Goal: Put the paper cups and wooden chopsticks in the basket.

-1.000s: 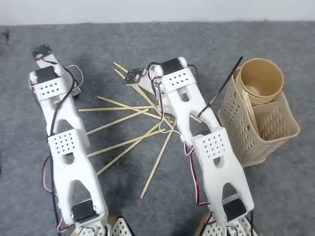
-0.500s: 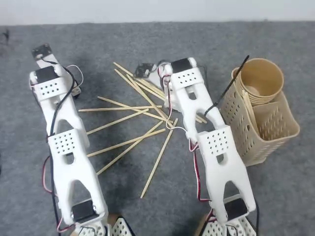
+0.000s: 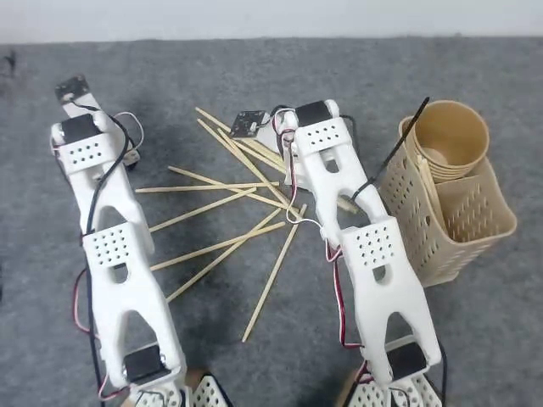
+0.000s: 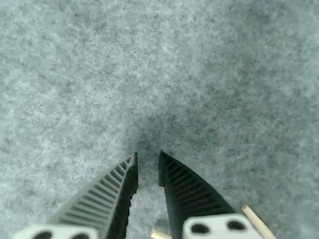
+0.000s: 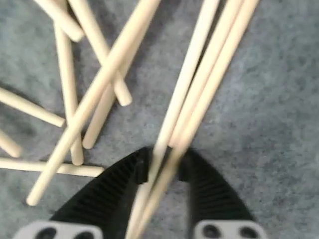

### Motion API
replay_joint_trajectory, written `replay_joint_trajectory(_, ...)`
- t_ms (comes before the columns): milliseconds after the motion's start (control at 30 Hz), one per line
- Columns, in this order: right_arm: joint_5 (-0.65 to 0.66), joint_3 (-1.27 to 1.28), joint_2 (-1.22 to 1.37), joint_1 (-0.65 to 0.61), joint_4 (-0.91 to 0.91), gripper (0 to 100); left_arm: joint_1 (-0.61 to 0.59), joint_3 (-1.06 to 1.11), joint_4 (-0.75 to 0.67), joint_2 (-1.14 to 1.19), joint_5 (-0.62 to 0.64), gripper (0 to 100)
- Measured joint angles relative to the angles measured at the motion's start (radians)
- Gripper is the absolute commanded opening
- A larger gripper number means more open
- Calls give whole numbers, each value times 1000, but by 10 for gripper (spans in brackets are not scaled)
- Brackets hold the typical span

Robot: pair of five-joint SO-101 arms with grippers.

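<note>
Several wooden chopsticks (image 3: pixel 222 243) lie fanned out on the grey carpet between the two arms. At their far end my right gripper (image 5: pixel 164 152) is closing on a pair of chopsticks (image 5: pixel 199 94) that run lengthwise between its fingers. From above, this gripper (image 3: pixel 275 141) sits low under its wrist. The beige slotted basket (image 3: pixel 475 229) stands at the right, with stacked paper cups (image 3: pixel 451 136) in its far compartment. My left gripper (image 4: pixel 148 156) hangs over bare carpet at the far left, open by a narrow gap with nothing in it.
A thin black cable tie sticks out from the right arm toward the basket's left rim. The left arm (image 3: pixel 110 246) stretches along the left side. A pale wall edge (image 3: pixel 271 19) bounds the carpet at the back.
The right arm has swung to the right, toward the basket, and the chopsticks at its gripper shifted with it. Since half a second ago it has barely moved. The left arm stayed still.
</note>
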Motion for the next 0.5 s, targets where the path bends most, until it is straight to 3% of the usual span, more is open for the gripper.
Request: replay_joint_trajectory(500,12,18,-52,-2,87,8,0,0,0,0,0,76)
